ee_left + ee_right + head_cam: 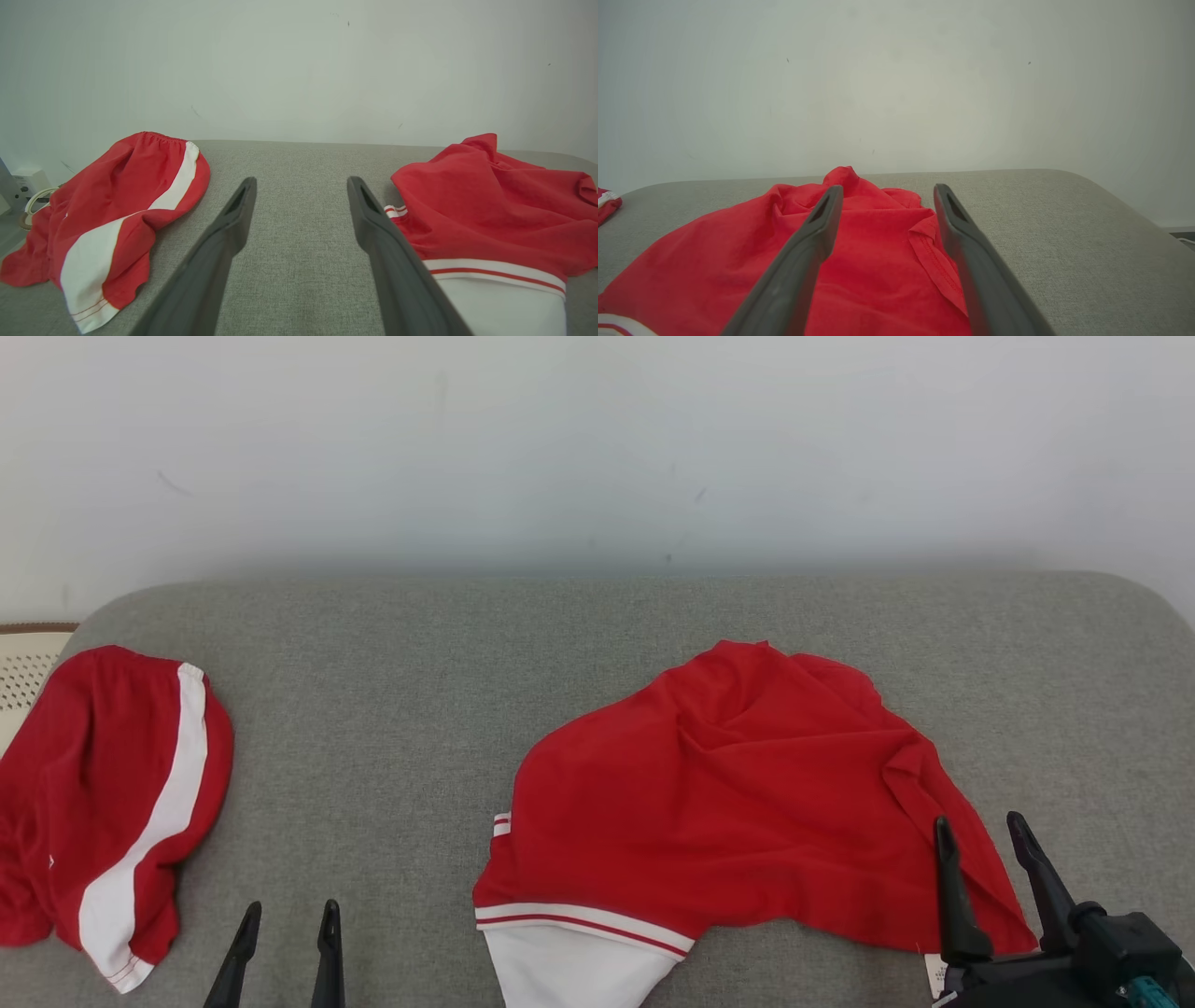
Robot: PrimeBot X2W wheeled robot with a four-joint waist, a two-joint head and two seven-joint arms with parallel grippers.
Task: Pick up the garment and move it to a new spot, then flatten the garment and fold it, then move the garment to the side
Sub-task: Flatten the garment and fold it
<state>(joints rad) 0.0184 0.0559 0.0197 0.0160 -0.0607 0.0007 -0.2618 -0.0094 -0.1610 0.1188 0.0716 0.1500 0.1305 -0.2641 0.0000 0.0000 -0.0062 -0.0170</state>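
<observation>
The garment (747,784) is a crumpled red piece with a white, red-striped cuff at its near left, lying right of centre on the grey padded surface (392,691). My right gripper (978,821) stands open over the garment's near right edge, its fingers apart above the red cloth (878,252), with nothing held. The right gripper (888,186) points toward the wall. My left gripper (290,907) is open over bare grey fabric, left of the garment (490,214). In the left wrist view the left gripper (301,179) is empty.
A second red garment with a broad white stripe (112,784) lies at the surface's left end, also seen as the striped garment (121,205). A pale wall (597,448) rises behind. A cream perforated object (23,672) sits beyond the left edge. The surface's right corner is rounded.
</observation>
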